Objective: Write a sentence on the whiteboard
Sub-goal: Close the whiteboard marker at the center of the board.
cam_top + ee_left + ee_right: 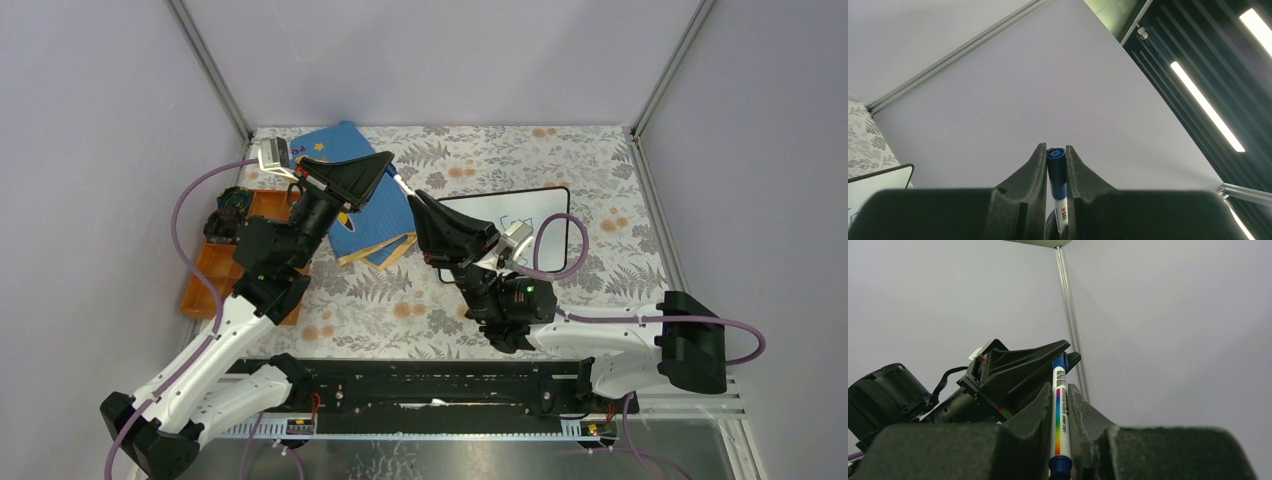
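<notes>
My left hand (1054,149) pinches the blue end of the marker (1060,430) and my right hand (1060,388) pinches its white barrel, high above the table.

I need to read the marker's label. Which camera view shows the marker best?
The right wrist view: the marker shows its white barrel, rainbow stripe and print, held in the right pincer. The left wrist view shows only its blue end and a little barrel; the top view, just a small white bit.

Blue bk (335,142) + orange tray (200,283)
</notes>
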